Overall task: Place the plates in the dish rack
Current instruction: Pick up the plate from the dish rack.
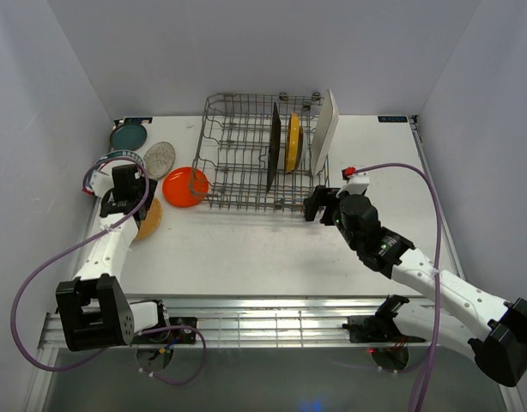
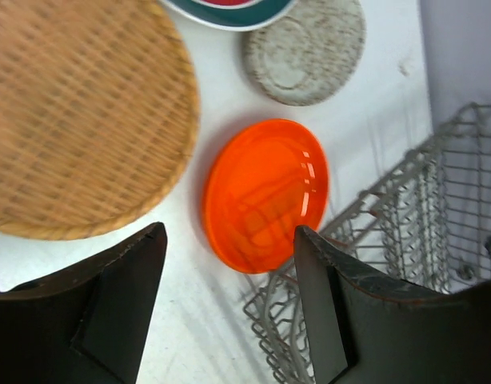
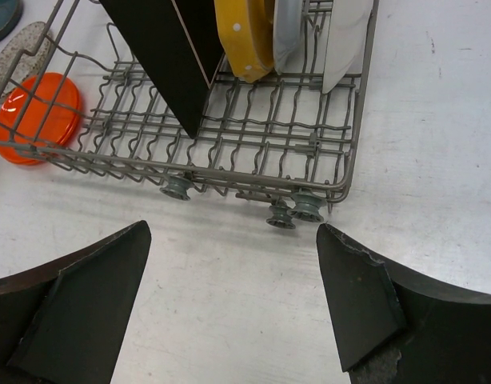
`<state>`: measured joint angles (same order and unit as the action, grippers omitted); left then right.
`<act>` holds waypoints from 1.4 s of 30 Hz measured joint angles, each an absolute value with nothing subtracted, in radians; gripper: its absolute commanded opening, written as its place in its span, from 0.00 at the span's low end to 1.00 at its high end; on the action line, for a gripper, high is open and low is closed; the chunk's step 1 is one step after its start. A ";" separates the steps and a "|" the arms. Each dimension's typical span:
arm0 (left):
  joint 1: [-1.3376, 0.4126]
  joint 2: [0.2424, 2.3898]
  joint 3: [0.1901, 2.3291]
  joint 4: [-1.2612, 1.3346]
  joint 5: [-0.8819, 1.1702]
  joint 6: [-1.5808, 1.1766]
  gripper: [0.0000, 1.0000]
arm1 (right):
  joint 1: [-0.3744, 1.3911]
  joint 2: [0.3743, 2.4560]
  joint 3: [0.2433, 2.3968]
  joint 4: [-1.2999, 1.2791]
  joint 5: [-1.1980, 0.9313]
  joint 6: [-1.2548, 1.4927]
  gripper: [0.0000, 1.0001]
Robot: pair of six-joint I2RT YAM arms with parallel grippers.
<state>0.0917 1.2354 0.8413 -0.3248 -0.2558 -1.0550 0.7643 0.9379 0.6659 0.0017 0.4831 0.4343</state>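
Plates [image 3: 241, 36] stand on edge at the right end of the rack [image 1: 238, 163], whose wires keep them upright: a dark square [image 1: 273, 146], a yellow plate [image 1: 293, 142], and a white rectangle [image 1: 324, 130] leaning at the end wall. Others lie flat on the counter [image 1: 246, 257] left of the rack. An orange plate [image 1: 185, 186] sits right beside the rack's near-left corner, though I cannot tell whether it touches. With it are a grey plate [image 1: 160, 159], a teal plate [image 1: 129, 136] and a woven plate [image 1: 149, 219] partly under the left arm [image 1: 109, 249]. The left pincer [image 2: 229, 296] hangs spread and empty, its fingers [image 2: 117, 304] framing the orange plate, so that looks the likely next pick. The right pincer [image 3: 229, 304] is spread too and holds nothing, low over bare counter in front of the rack's near-right corner, probably parked out of the way. From overhead the left pincer's jaws are hidden by its wrist, and only its own camera shows them. The right wrist view reveals a pale plate [image 3: 285, 32] between yellow and white, masked overhead by the yellow one, and small wheels [image 3: 293, 210] under the rack.
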 measured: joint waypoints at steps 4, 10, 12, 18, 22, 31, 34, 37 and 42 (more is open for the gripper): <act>0.102 1.235 0.838 -0.410 -0.326 -1.105 0.83 | 0.764 0.943 0.666 0.002 0.483 0.434 0.90; 0.122 1.165 0.716 -0.435 -0.358 -1.161 0.83 | 0.764 0.943 0.666 0.002 0.483 0.434 0.90; 0.131 1.109 0.662 -0.430 -0.349 -1.160 0.83 | 0.764 0.943 0.666 0.002 0.483 0.434 0.90; 0.142 0.928 0.540 -0.426 -0.332 -1.189 0.83 | 0.764 0.945 0.666 0.002 0.483 0.433 0.90; 0.142 0.738 0.464 -0.443 -0.332 -1.232 0.82 | 0.764 0.962 0.670 0.002 0.483 0.430 0.90; 0.142 0.607 0.410 -0.517 -0.342 -1.365 0.84 | 0.764 0.973 0.677 0.002 0.483 0.426 0.90; 0.142 0.583 0.334 -0.502 -0.339 -1.414 0.84 | 0.764 0.973 0.678 0.002 0.483 0.426 0.90; 0.142 0.562 0.265 -0.490 -0.337 -1.445 0.84 | 0.764 0.973 0.678 0.002 0.483 0.423 0.90; 0.142 0.575 0.215 -0.450 -0.346 -1.480 0.84 | 0.764 0.973 0.678 0.002 0.473 0.422 0.90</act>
